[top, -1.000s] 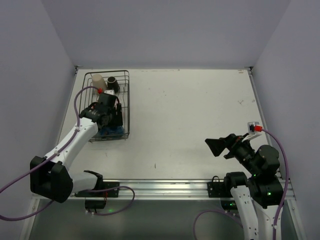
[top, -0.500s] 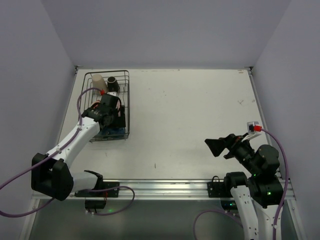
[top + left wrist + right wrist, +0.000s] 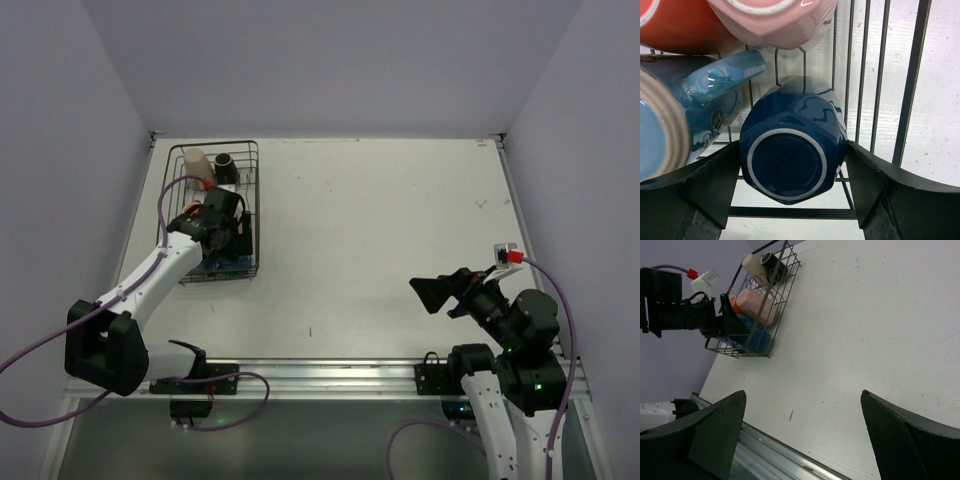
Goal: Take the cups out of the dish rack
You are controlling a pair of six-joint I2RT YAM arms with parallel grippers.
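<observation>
At about ten o'clock on the table point(image 3: 380, 220), the left arm stretches up from its base with the elbow low and the wrist tipped down over the near, six o'clock end of the dish rack point(image 3: 252, 200). Its left gripper point(image 3: 792, 185) is spread wide, one finger on each side of the dark blue cup point(image 3: 790, 150) and right against it; whether they squeeze it I cannot tell. That cup lies on the rack wires with its round, pale-ringed foot facing the wrist camera, its faceted sides glossy. At nine o'clock from it lies the light blue cup point(image 3: 685, 115), on its side with the handle toward the dark one. At twelve o'clock sits the pink cup point(image 3: 775, 20), and at eleven o'clock the orange-red cup point(image 3: 675, 25). At the rack's twelve o'clock end, the cream cup point(image 3: 195, 162) and the black cup point(image 3: 226, 165) sit side by side. At four o'clock the right arm is folded near its base, and the right gripper point(image 3: 803, 395) hangs above bare table, wide open and empty.
</observation>
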